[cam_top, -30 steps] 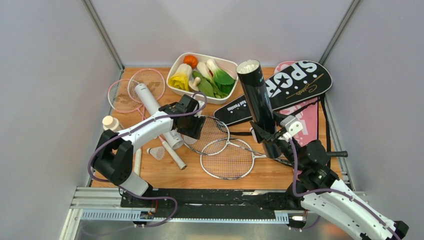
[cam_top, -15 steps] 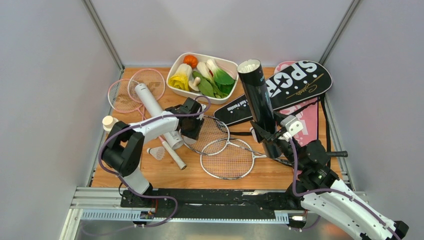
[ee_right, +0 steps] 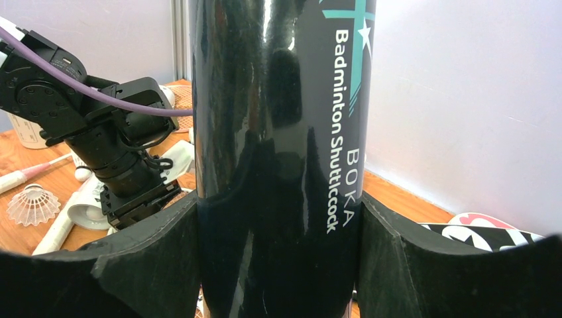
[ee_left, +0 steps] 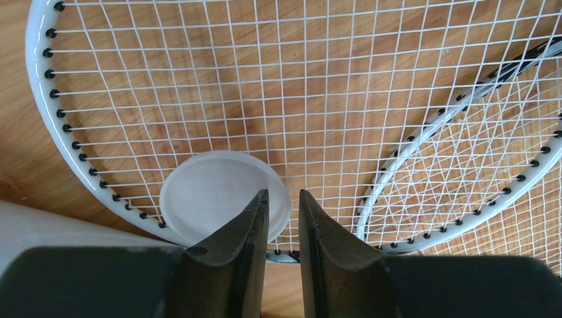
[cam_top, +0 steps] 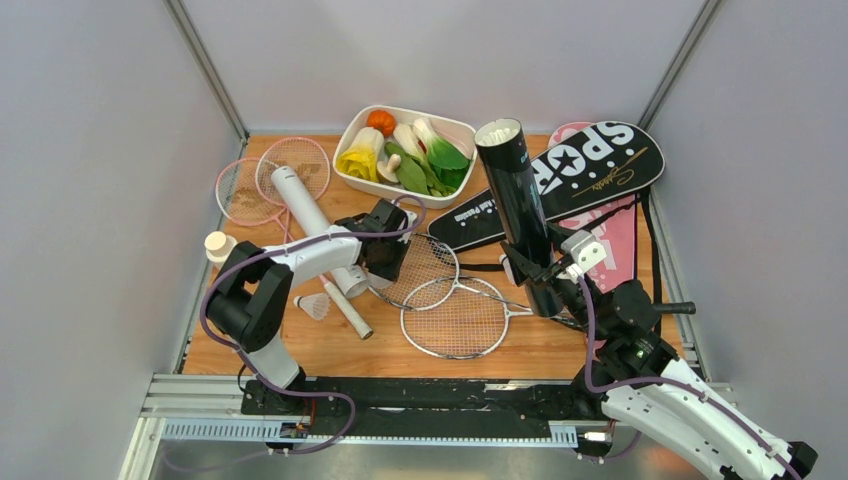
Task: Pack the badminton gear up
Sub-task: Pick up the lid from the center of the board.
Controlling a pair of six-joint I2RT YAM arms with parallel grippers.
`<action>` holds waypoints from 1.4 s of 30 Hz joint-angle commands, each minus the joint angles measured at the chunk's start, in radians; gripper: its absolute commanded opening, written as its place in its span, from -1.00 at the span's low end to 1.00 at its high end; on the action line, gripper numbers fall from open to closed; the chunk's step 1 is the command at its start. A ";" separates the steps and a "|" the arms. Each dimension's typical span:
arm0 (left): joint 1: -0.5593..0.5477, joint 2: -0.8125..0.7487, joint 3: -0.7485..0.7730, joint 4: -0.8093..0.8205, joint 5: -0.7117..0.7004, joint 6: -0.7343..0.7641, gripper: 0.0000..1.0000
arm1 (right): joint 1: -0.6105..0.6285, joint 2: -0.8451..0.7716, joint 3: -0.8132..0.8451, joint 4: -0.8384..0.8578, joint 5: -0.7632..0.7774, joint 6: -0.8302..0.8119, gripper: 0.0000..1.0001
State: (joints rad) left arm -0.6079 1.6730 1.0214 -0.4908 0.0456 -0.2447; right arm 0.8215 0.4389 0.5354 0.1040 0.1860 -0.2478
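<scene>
My right gripper [cam_top: 545, 275] [ee_right: 278, 218] is shut on the black tube [cam_top: 515, 200] [ee_right: 278, 132], held upright with its open top up and white showing inside. My left gripper [cam_top: 385, 250] [ee_left: 283, 199] hangs low over the head of a silver racquet [cam_top: 425, 265] [ee_left: 199, 99]. Its jaws stand a narrow gap apart, with the edge of a round white lid [ee_left: 212, 192] in that gap. The lid rests on the strings. Just to the left lies the white tube [cam_top: 305, 215] [ee_left: 53, 228]. A second silver racquet [cam_top: 455, 320] overlaps the first. One shuttlecock [cam_top: 315, 305] sits by the white tube.
Two pink racquets [cam_top: 270, 175] lie at the back left. The black cover [cam_top: 580, 170] and pink cover [cam_top: 620, 250] are at the right. A white tray [cam_top: 455, 128] of toy vegetables stands at the back. A small bottle [cam_top: 215, 245] sits by the left wall.
My left gripper's jaws have drawn much closer together over the lid, and the left arm's elbow has swung in. The right arm and black tube have not moved.
</scene>
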 commanded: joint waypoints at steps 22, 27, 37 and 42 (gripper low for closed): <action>-0.049 -0.119 -0.032 0.031 -0.035 -0.098 -1.00 | 0.004 0.014 0.006 0.052 0.012 0.054 -0.08; -0.027 -0.271 0.030 -0.022 -0.067 -0.132 -1.00 | 0.004 0.089 -0.034 0.117 -0.020 0.102 -0.10; 0.163 -0.518 0.081 -0.055 0.086 -0.165 -1.00 | 0.004 0.326 -0.221 0.446 0.001 0.053 -0.10; 0.217 -0.631 0.151 -0.139 0.107 -0.113 -1.00 | 0.004 0.376 -0.263 0.491 -0.077 -0.054 -0.05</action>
State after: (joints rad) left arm -0.4171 1.1278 1.0912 -0.5678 0.1051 -0.3931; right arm 0.8215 0.8165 0.2756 0.3954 0.1715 -0.2108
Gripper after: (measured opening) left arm 0.006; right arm 0.697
